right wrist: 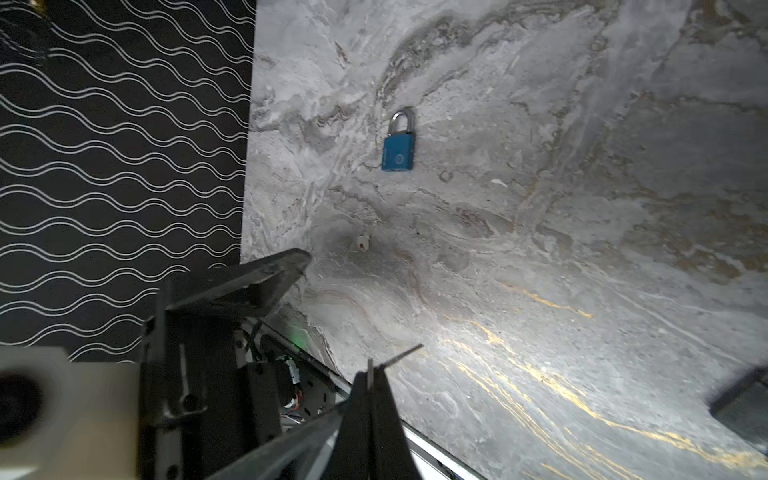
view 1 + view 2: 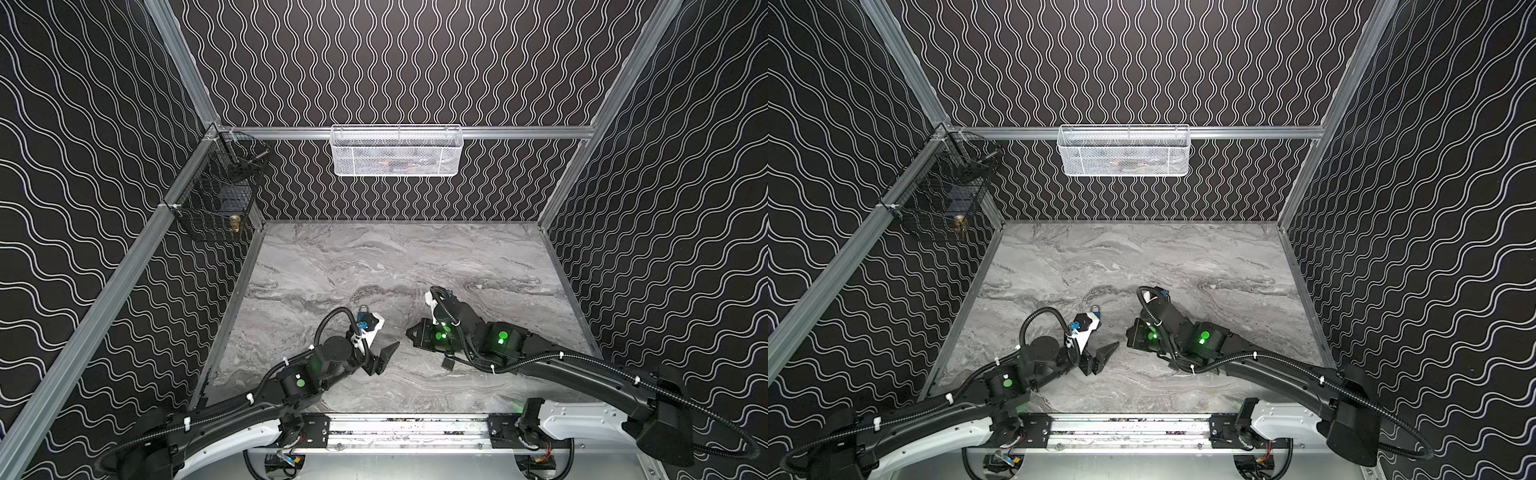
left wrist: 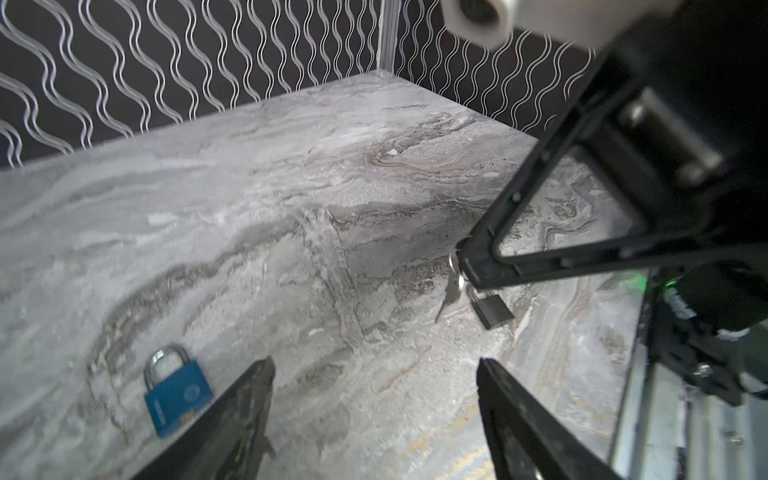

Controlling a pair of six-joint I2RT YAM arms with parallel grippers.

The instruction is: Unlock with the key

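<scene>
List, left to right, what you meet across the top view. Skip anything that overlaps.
In a top view: black wire basket → blue padlock → right gripper → black padlock.

The left arm (image 2: pixel 232 407) and right arm (image 2: pixel 582 362) stretch low toward the near middle. The left gripper (image 3: pixel 376 361) has its fingers spread apart; the right gripper (image 1: pixel 370 374) presses its fingers together, pinching the key (image 1: pixel 402 354).
</scene>
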